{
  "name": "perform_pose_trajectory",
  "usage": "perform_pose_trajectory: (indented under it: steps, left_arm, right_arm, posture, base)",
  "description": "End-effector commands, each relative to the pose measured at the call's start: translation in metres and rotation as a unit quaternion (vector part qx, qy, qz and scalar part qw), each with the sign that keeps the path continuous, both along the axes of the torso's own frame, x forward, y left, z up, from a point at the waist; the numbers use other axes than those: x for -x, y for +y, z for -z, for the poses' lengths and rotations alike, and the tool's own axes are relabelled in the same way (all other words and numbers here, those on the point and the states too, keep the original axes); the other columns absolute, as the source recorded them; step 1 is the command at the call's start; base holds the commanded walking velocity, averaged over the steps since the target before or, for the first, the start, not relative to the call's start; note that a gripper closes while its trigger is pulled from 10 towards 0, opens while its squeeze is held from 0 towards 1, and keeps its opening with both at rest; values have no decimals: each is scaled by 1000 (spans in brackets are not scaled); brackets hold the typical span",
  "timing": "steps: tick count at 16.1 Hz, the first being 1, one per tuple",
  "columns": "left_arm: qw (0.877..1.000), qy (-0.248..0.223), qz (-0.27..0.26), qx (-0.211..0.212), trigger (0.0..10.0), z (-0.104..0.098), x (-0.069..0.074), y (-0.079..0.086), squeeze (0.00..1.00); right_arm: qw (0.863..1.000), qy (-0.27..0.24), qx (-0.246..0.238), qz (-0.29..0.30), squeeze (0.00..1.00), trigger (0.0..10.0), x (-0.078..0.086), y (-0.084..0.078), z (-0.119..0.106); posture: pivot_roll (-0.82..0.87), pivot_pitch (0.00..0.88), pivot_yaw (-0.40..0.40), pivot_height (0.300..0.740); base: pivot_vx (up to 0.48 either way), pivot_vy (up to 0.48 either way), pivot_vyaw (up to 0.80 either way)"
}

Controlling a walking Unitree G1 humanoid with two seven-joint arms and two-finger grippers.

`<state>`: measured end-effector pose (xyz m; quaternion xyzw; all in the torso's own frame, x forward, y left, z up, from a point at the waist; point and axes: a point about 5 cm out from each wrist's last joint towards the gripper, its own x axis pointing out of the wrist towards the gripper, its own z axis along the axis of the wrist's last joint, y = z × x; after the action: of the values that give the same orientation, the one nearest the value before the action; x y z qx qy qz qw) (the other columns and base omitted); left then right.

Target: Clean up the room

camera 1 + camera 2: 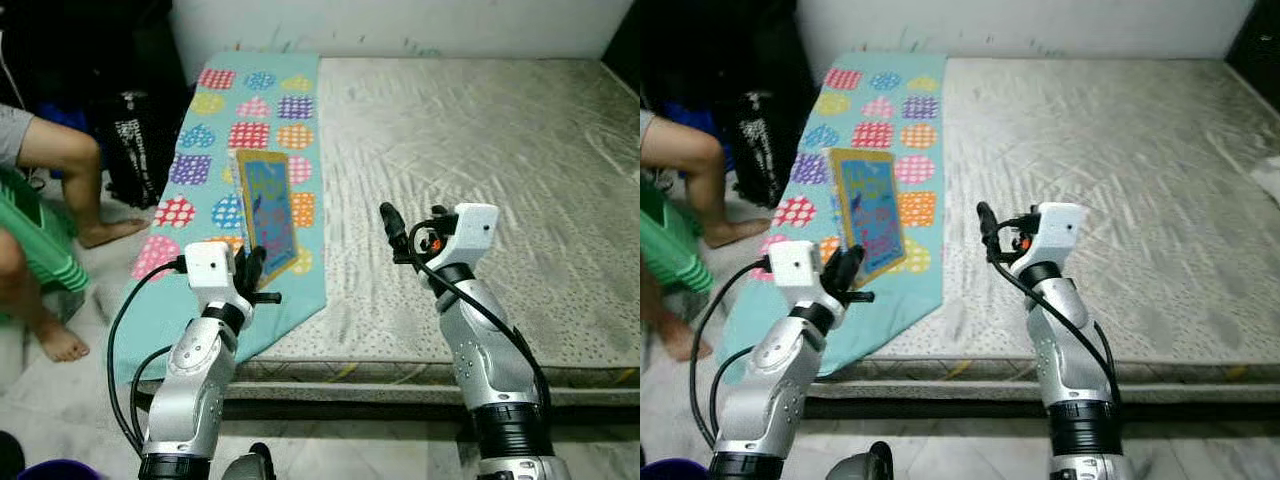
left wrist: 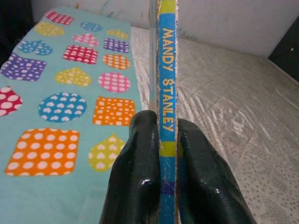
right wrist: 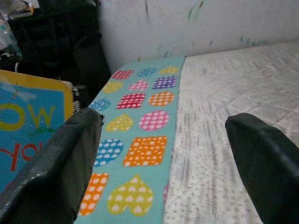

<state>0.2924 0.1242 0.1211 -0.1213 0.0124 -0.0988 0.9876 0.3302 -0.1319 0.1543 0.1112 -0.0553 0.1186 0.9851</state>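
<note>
The left gripper is clamped on the lower edge of a blue picture book with a yellow border, holding it upright over the turquoise patterned cloth that covers the left strip of the bed. The spine sits squeezed between both fingers. The right gripper hovers over the bare mattress beside it, fingers spread apart and holding nothing. A person's legs rest on the floor left of the bed.

We see even, soft indoor light on the mattress, sheen beyond the right gripper, a dark corner beyond the left gripper, wrist-view fingers blurred.
</note>
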Motion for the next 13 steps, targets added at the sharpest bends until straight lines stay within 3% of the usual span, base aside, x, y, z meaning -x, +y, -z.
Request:
perform_pose_trajectory:
  steps: [1, 6, 13]
  left_arm:
    - [1000, -28, 1, 2, 10000, -11, 0, 1, 0]
    - [1000, -26, 3, 2, 10000, -10, -1, 0, 0]
    - [1000, -16, -9, -13, 10000, -8, -2, 0, 0]
  right_arm:
    - [1000, 2, 5, 1, 0, 10000, -1, 0, 1]
    - [1000, 3, 6, 2, 0, 10000, -1, 0, 2]
    - [1000, -2, 13, 1, 0, 10000, 0, 0, 3]
  posture:
    - [-7, 112, 10, 740]
    - [-7, 107, 12, 740]
    - [-5, 110, 12, 740]
  base:
    - [345, 0, 0]
    - [336, 0, 0]
    - [0, 0, 96]
